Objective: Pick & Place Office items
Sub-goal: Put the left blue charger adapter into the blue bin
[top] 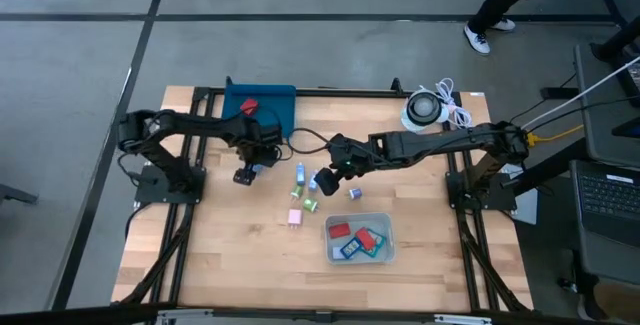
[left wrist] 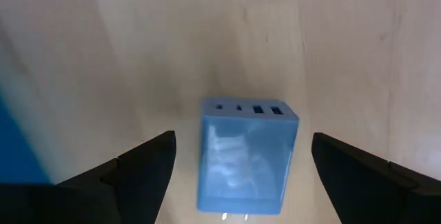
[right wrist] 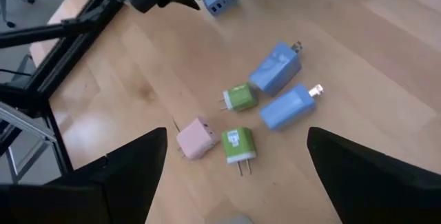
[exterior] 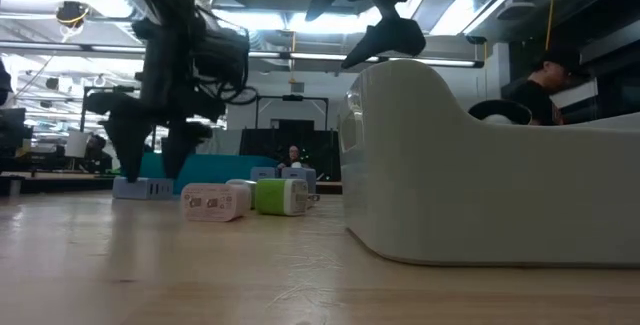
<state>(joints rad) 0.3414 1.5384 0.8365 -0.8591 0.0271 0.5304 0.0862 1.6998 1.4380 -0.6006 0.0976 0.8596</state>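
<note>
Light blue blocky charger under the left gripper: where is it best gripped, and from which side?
Probably straight from above, across the two broad side faces of the light blue blocky charger. It lies on the wooden table, centred between the open left gripper's fingers, ports facing away.

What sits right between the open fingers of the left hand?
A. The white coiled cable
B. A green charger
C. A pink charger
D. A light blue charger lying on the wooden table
D: the left wrist view shows the left hand open, with the light blue charger lying on the bare wooden table between its fingers, not gripped.
</note>
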